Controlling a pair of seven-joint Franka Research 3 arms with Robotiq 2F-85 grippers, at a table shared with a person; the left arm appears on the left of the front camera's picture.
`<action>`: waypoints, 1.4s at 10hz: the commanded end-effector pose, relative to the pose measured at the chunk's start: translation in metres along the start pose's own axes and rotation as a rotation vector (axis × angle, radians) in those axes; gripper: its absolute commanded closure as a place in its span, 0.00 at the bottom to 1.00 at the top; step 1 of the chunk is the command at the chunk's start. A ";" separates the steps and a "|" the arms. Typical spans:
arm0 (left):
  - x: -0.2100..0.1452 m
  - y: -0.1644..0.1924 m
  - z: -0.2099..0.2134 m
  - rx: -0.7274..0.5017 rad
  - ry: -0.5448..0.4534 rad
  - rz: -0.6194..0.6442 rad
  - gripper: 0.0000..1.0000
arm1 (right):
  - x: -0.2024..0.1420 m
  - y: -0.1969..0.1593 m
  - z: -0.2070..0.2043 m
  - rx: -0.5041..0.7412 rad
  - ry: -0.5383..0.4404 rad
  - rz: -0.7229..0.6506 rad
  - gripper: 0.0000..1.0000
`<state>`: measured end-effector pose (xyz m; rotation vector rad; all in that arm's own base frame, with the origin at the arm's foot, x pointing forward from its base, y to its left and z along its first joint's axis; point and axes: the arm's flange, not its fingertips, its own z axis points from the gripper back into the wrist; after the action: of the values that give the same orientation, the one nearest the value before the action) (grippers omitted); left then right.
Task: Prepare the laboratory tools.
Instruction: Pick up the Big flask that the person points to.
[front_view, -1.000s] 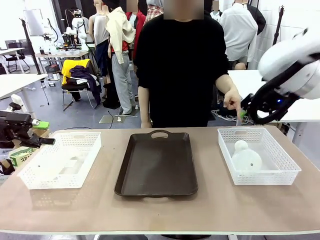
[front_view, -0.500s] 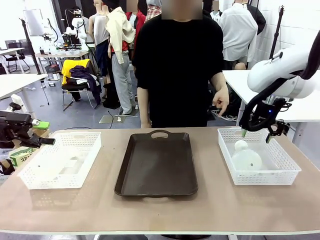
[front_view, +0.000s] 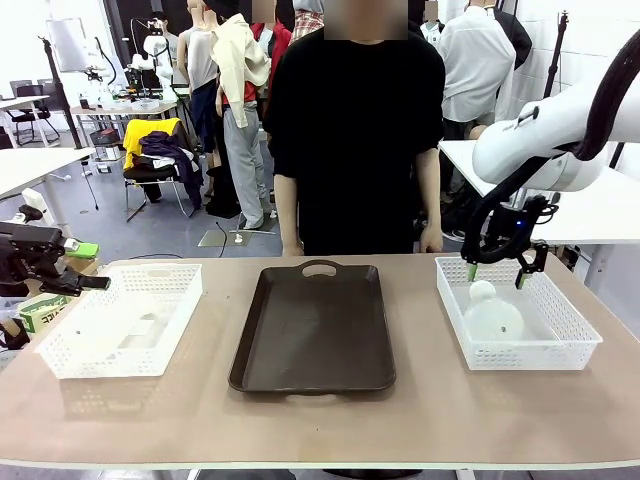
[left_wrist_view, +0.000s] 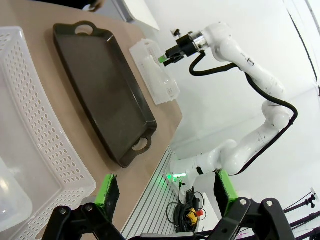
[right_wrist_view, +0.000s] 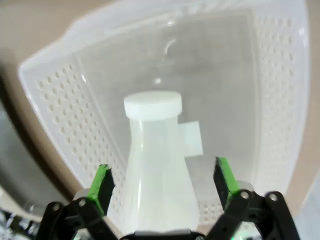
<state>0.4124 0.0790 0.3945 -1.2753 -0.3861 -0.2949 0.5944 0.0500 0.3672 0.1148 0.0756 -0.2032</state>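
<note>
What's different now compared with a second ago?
The robot's right hand swung down and inward, open, over the flask in the right basket. The person's hand dropped from pointing. Nothing was grasped. The left hand, tray and flask stayed put.

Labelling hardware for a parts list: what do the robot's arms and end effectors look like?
The right arm is white with rounded joints and a black cable looping at the wrist. The left end effector and right end effector are black, two-fingered, with green pads.
</note>
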 end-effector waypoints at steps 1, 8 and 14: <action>0.001 -0.002 0.001 -0.009 -0.011 -0.003 0.00 | 0.005 0.009 -0.012 -0.069 -0.133 0.004 0.00; 0.001 -0.002 0.001 -0.009 -0.011 -0.003 0.00 | 0.012 0.013 -0.044 -0.064 -0.157 -0.069 0.00; 0.001 -0.002 0.001 -0.009 -0.011 -0.003 0.00 | 0.014 0.011 -0.037 -0.031 -0.132 -0.029 0.00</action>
<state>0.4124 0.0790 0.3945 -1.2752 -0.3861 -0.2948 0.6077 0.0626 0.3283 0.0684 -0.0501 -0.2460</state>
